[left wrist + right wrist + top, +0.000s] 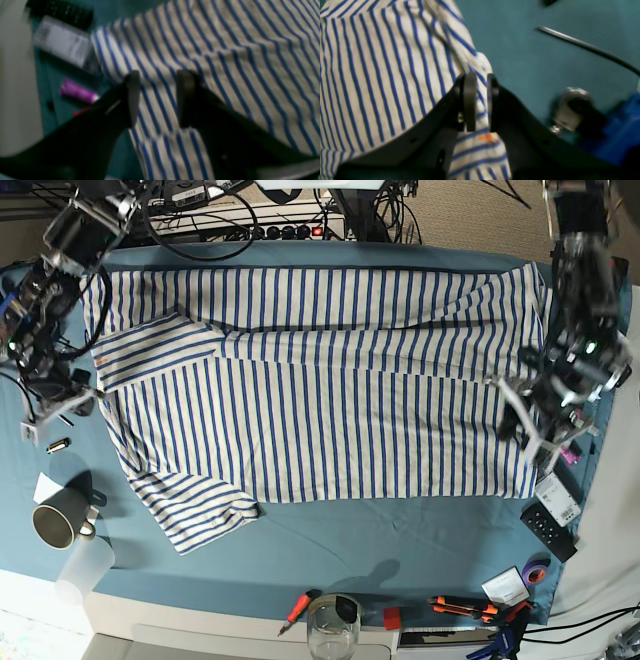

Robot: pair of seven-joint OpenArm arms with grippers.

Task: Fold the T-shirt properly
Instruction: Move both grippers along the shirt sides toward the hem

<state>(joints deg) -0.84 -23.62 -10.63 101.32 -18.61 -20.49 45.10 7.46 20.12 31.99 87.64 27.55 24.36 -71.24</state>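
Observation:
The T-shirt (320,390), cream-white with blue stripes, lies spread flat across the teal table cloth (400,535). One sleeve is folded in onto the body at upper left, and the other sleeve (195,515) sticks out at lower left. My left gripper (527,425) hovers over the shirt's right edge; in the left wrist view the left gripper (158,100) is open above the striped cloth (225,50). My right gripper (480,100) is over the shirt's left edge (382,75) near a small orange mark (488,137). Its jaws are almost together, and the cloth lies flat.
By the left gripper lie a black remote (62,12), a clear labelled box (62,42) and a purple tube (77,93). A cable (582,47) and blurred metal and blue objects lie by the right gripper. A mug (55,525), a plastic cup (85,570), a glass (330,625) and tools (470,608) line the front edge.

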